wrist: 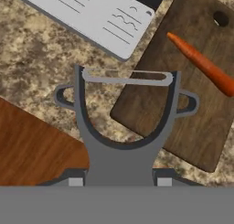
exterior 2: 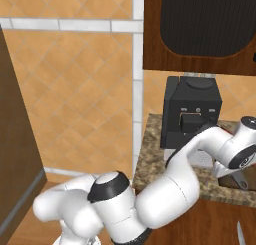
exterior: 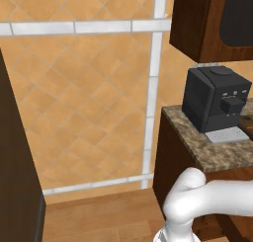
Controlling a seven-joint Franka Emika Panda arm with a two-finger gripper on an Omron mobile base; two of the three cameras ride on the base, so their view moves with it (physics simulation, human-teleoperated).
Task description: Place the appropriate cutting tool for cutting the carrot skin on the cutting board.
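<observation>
A grey Y-shaped peeler (wrist: 123, 118) hangs blade-up in the hand view, and my gripper (wrist: 120, 182) is shut on its handle. Its head hovers above the granite counter, with the right side over the left edge of the dark wooden cutting board (wrist: 183, 95). An orange carrot (wrist: 201, 63) lies slanted on the board's upper right part, apart from the peeler. In the right base view my arm's wrist (exterior 2: 243, 149) reaches down over the counter just right of the coffee machine.
A black coffee machine (exterior: 212, 102) (exterior 2: 192, 114) stands on the granite counter (wrist: 36, 58), its light grey drip tray (wrist: 91, 17) just beyond the peeler. A dark wooden wall cabinet (exterior 2: 200, 29) hangs above. The counter's edge and wood cabinet front (wrist: 32, 145) lie at lower left.
</observation>
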